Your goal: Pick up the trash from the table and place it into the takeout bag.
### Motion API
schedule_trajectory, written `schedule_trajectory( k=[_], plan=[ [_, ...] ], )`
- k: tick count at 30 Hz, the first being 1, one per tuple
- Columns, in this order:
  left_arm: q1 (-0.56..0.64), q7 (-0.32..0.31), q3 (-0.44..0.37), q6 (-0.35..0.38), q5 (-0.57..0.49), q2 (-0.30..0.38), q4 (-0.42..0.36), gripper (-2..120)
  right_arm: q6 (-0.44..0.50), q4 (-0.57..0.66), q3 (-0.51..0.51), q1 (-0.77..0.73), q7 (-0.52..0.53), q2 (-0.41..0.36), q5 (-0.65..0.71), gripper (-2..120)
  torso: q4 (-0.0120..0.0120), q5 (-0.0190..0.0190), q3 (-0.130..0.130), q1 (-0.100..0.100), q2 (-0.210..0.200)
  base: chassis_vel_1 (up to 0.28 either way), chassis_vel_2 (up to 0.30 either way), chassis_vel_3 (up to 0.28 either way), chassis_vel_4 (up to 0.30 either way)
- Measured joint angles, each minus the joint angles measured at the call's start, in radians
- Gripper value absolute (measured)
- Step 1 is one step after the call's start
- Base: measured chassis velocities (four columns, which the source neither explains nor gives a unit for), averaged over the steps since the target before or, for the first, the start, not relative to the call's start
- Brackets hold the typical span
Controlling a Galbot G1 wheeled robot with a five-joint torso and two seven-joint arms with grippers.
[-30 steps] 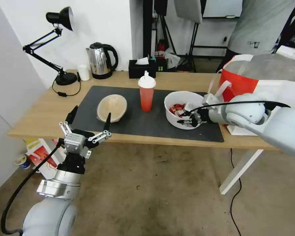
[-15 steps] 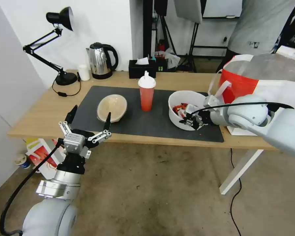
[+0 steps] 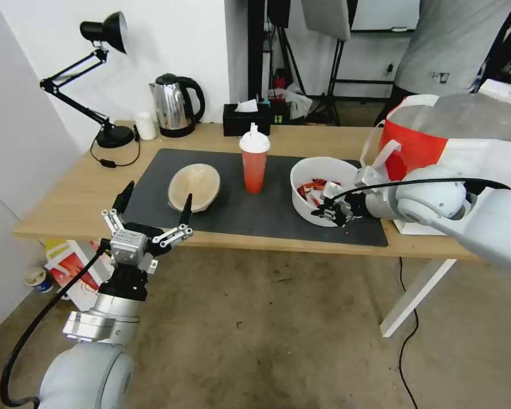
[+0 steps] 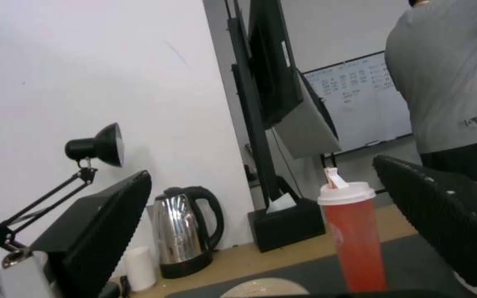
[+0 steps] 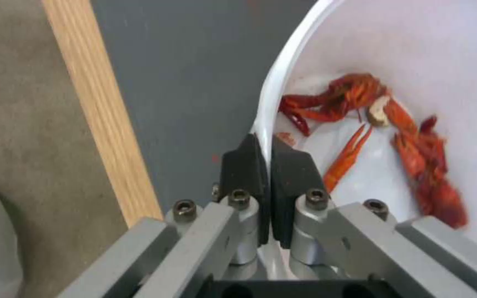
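Observation:
A large white round bowl (image 3: 315, 176) with red food scraps (image 5: 410, 140) sits on the dark mat at the right, tipped a little. My right gripper (image 3: 327, 209) is shut on the bowl's near rim (image 5: 271, 111), one finger inside and one outside. The red drink cup (image 3: 254, 162) with a white domed lid stands mid-mat, also seen from the left wrist (image 4: 354, 236). A beige oval bowl (image 3: 193, 186) lies left of it. The takeout bag (image 3: 431, 142) stands at the table's right end. My left gripper (image 3: 153, 213) hangs open before the table's front edge.
A steel kettle (image 3: 175, 105), a small white cup (image 3: 145, 125), a black desk lamp (image 3: 105, 85) and a black tissue box (image 3: 246, 118) line the back of the light-wood table (image 3: 68, 187). A person in grey stands behind the bag. Another bag (image 3: 68, 272) lies on the floor at left.
My right gripper has closed on the white bowl's rim and drawn it slightly right and tilted it. The left arm has stayed still.

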Motion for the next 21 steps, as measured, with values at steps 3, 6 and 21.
schedule_trajectory(
  k=[3,6,21],
  plan=[
    [-0.002,0.0,0.001,-0.001,0.0,-0.001,0.001,100,0.0,-0.001,-0.02,0.04,-0.007,0.011,0.005,0,0.0003,-0.0003,0.0,0.0,0.0,0.0,0.0,0.0,0.0],
    [-0.003,0.0,0.002,-0.001,0.0,-0.003,0.002,100,0.0,-0.003,-0.037,0.076,-0.009,0.02,0.013,0,0.0003,-0.0002,0.0,0.0,0.0,0.0,0.0,0.0,0.0],
    [-0.007,0.001,0.007,-0.008,0.008,-0.009,0.005,100,-0.001,0.005,-0.112,0.219,-0.009,0.05,0.059,0,0.0002,-0.0002,0.0,0.0,0.0,0.0,0.0,0.0,0.0]
  ],
)
